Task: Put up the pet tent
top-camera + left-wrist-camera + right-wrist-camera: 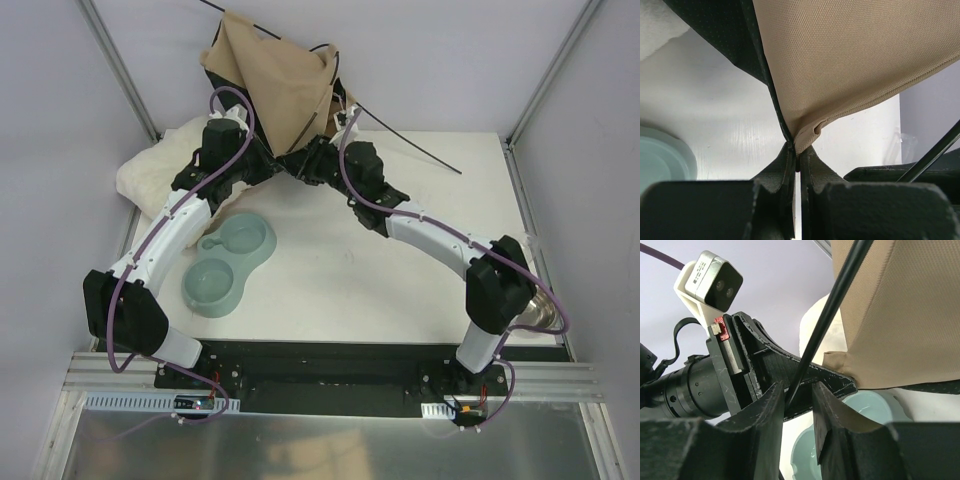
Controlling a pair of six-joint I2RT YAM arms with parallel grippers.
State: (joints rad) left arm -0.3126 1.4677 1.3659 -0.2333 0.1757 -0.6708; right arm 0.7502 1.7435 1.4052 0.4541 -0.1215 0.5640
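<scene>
Beyond the twin bowl point(225, 262), near the far edge of the surface point(400, 280), the pet tent point(275, 85) is held up crumpled, with its upper part past that edge in the overhead view. One thin black pole point(410, 145) sticks out of it, slanting off beyond and right of the bowl. A cushion point(150, 170) lies beyond and left of the bowl, at the left edge. A wide bare stretch runs right of the bowl out to the right edge. Both arms crowd the space just beyond the bowl. The left hand point(262, 163) and right hand point(305, 160) meet under the tent's lowest corner.

Left wrist view: the left hand point(798, 159) is pinched fully together on a tan corner of the tent point(850, 60), with the black inner panel point(725, 35) beside it. The bowl rim point(660, 160) is at lower left, with bare surface between.

Right wrist view: the right hand point(797, 397) is part open. The pole point(830, 315) runs down into the gap between its fingers. The gap looks wider than the pole, and I can't tell if either finger touches it. The left hand point(840, 382) reaches in from the left, clamping the tent corner above the bowl point(875, 407).
</scene>
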